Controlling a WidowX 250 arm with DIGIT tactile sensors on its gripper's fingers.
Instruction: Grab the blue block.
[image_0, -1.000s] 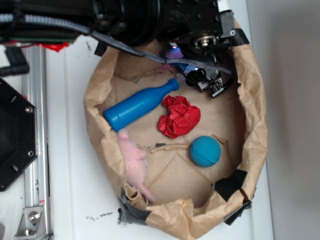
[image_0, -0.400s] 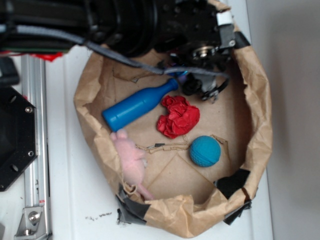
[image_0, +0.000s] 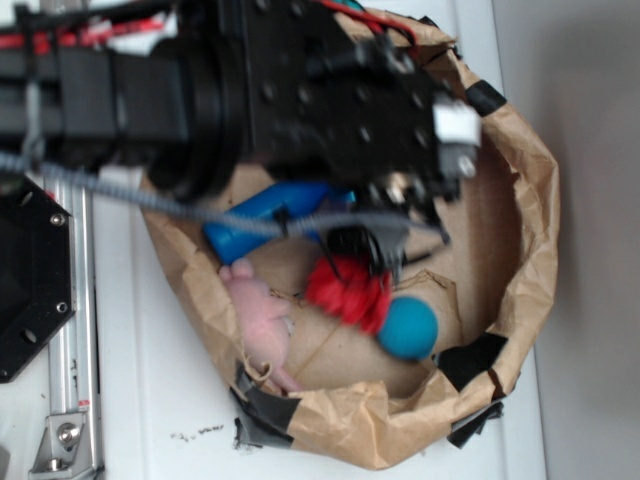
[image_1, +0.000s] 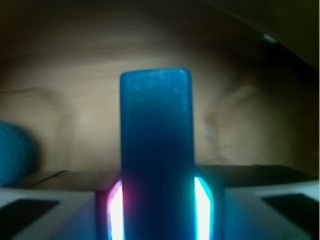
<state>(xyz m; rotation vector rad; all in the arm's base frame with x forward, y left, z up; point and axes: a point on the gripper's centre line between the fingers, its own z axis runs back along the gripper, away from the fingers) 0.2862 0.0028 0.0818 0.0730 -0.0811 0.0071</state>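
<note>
In the wrist view the blue block (image_1: 156, 130) is a smooth upright bar that fills the middle of the picture. It stands between the two glowing pads (image_1: 116, 210) of my gripper (image_1: 157, 202), which is shut on its lower part. Its top end sticks out in front of the brown paper wall. In the exterior view my gripper (image_0: 375, 245) hangs over the middle of the paper bag (image_0: 530, 250). There the arm and the fingers hide the block.
Inside the bag lie a blue bottle (image_0: 262, 215), half under the arm, a red crumpled cloth (image_0: 345, 290), a teal ball (image_0: 408, 327) and a pink toy mouse (image_0: 262, 320). Black tape patches (image_0: 470, 358) sit on the bag's near rim. A metal rail (image_0: 70, 330) runs along the left.
The arm has swung from the bag's far rim toward its middle, now covering the bottle's neck and the cloth's top. The bag's rim has shifted a little.
</note>
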